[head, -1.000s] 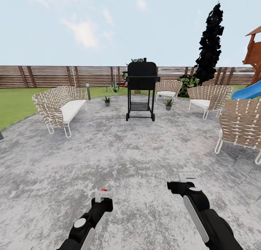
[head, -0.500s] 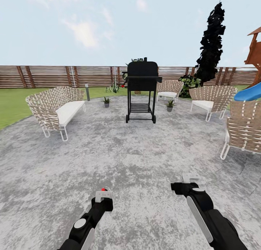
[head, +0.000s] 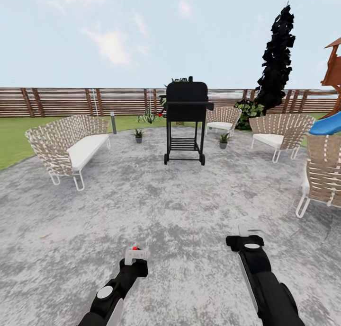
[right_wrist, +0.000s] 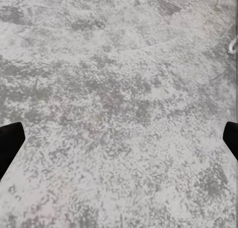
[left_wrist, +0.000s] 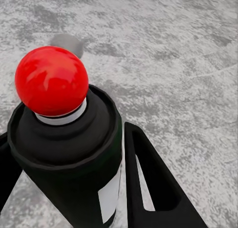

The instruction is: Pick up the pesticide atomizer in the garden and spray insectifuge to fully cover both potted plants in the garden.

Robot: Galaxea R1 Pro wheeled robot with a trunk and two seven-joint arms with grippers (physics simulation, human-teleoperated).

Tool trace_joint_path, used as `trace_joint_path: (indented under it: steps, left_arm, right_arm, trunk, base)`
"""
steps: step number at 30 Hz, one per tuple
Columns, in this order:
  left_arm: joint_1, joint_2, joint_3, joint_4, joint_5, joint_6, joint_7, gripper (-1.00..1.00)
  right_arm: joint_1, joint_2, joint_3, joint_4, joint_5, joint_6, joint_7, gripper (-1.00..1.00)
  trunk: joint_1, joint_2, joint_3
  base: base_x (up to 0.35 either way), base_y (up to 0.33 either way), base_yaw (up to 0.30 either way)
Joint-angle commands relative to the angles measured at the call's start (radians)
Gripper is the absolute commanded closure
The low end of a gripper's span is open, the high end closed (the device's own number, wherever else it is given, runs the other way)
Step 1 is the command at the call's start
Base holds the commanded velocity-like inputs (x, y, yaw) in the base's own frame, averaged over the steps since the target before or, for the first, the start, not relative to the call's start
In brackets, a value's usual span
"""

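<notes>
At the left of the paved circle [head: 156,207], our left gripper [head: 136,254] rides low and forward, its two dark fingers [left_wrist: 148,178] closed on the body of the pesticide atomizer [left_wrist: 67,153]. In the left wrist view the bottle reads black, with a pale label patch on its side and a rounded red cap on a white collar, rather than a white trigger head. We judge it light and rigid, a smooth cylinder that could twist or slip if squeezed too loosely; the hold sits on the straight wall below the shoulder, which leaves the red cap free and seems the sensible place to grip.

Farther off, past the woven sofa [head: 66,144], one potted plant [head: 138,136] stands on the paving left of the black grill [head: 185,120], the other potted plant [head: 223,140] to the grill's right, both well apart from us and near the slatted fence [head: 71,101].

At the right, our right gripper [head: 246,236] points ahead over bare paving, its fingertips spread wide and holding nothing, the arm extended level beside the left.
</notes>
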Motion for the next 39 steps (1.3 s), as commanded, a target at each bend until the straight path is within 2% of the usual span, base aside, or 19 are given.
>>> trace_joint_path:
  steps: [1, 13, 17, 20, 39]
  left_arm:
    - [0.0, 0.001, 0.0, 0.0, -0.001, 0.0, 0.0, 1.0]
    - [0.0, -0.001, 0.0, 0.007, -0.002, -0.001, 0.0, 1.0]
    - [0.0, -0.001, 0.0, 0.008, -0.002, -0.002, 0.0, 1.0]
    - [0.0, 0.0, 0.0, 0.008, -0.002, -0.002, 0.0, 1.0]
    - [0.0, -0.008, -0.002, 0.037, -0.001, -0.002, 0.0, 1.0]
  right_arm:
    - [0.0, 0.004, 0.0, 0.001, 0.01, -0.006, 0.003, -1.0]
    - [0.0, 0.009, 0.01, -0.007, 0.017, -0.022, 0.011, -1.0]
    - [0.0, 0.006, 0.009, -0.01, 0.019, -0.019, 0.097, -1.0]
    - [0.0, 0.006, 0.008, -0.01, 0.019, -0.019, 0.121, -1.0]
    - [0.0, 0.006, 0.011, -0.01, 0.019, -0.01, 0.152, -1.0]
  trunk:
    - [0.0, 0.0, 0.0]
    - [0.0, 0.0, 0.0]
    - [0.0, 0.0, 0.0]
    - [0.0, 0.0, 0.0]
    - [0.0, 0.0, 0.0]
  base:
    - [0.322, 0.0, 0.0]
    - [0.322, 0.0, 0.0]
    - [0.322, 0.0, 0.0]
    - [0.322, 0.0, 0.0]
    - [0.322, 0.0, 0.0]
